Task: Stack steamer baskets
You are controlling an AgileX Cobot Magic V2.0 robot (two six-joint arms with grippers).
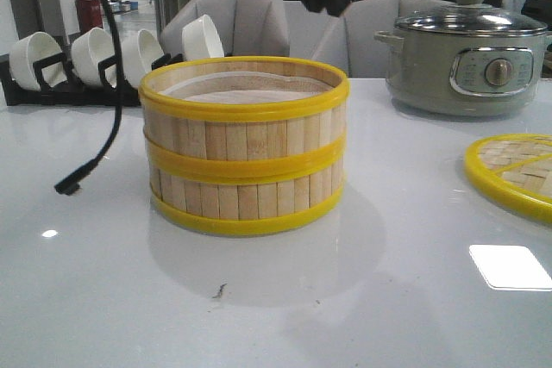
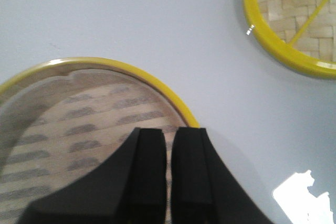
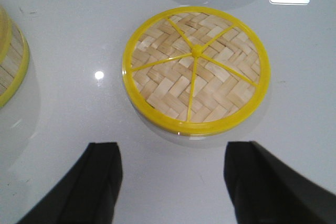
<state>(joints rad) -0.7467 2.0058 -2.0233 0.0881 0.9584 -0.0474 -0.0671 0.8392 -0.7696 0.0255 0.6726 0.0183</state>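
— Baskets (image 1: pixel 245 146), where are they?
— Two steamer baskets sit stacked, one on the other, mid-desk (image 1: pixel 103 299), toward the left edge.
— And the left hand (image 2: pixel 169 182)?
— Fingers nearly together, gripping nothing, hanging above the top basket's rim.
— The right hand (image 3: pixel 173 182)?
— Spread wide, empty, above the woven lid (image 3: pixel 196 69), which lies flat by the right edge. A pot (image 1: pixel 466 53) stands at the far right corner.

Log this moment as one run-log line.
steamer baskets: two stacked | left gripper: shut, empty, above stack | right gripper: open, above lid
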